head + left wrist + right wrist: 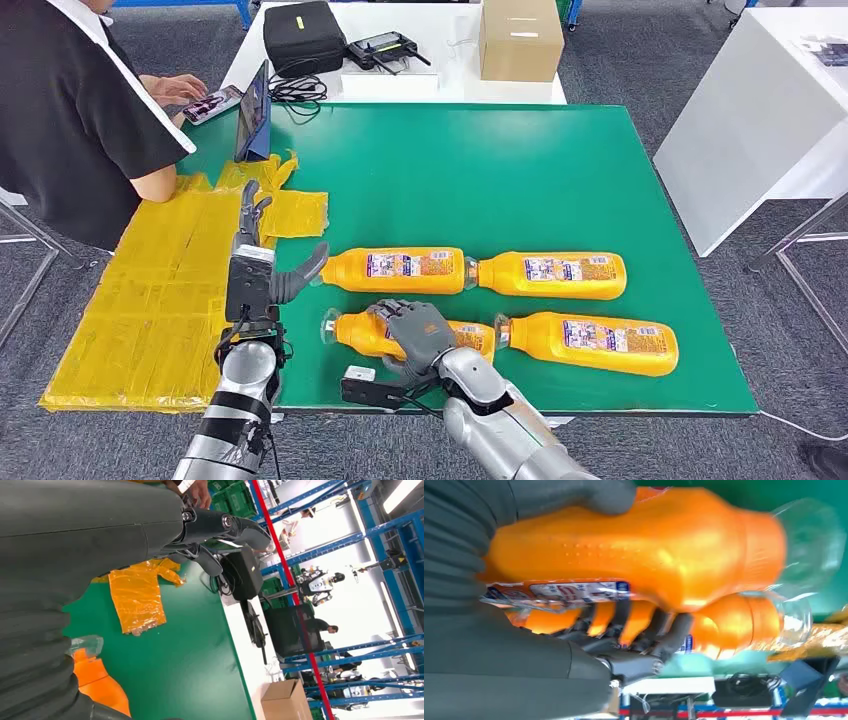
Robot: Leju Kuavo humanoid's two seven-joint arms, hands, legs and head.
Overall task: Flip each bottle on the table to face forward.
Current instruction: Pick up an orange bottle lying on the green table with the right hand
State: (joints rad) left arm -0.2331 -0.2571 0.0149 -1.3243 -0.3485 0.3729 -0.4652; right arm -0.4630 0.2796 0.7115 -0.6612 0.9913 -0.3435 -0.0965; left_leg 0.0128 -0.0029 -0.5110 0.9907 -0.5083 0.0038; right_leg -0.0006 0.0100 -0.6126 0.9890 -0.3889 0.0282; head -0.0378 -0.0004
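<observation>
Right hand grips glossy orange bottle; left hand apparently spread, holding nothing.

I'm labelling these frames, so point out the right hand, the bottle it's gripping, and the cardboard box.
right hand (418, 330), head view, back of the hand.
gripped bottle (352, 333), head view, orange neck end left of the hand.
cardboard box (520, 40), head view, front face.

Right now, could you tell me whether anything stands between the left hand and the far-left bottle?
Nothing visible does. The left hand hovers open beside the cap end of the far-left bottle, with only bare green table between them. The right hand grips the near-left bottle, which lies in the row nearer the robot.
</observation>
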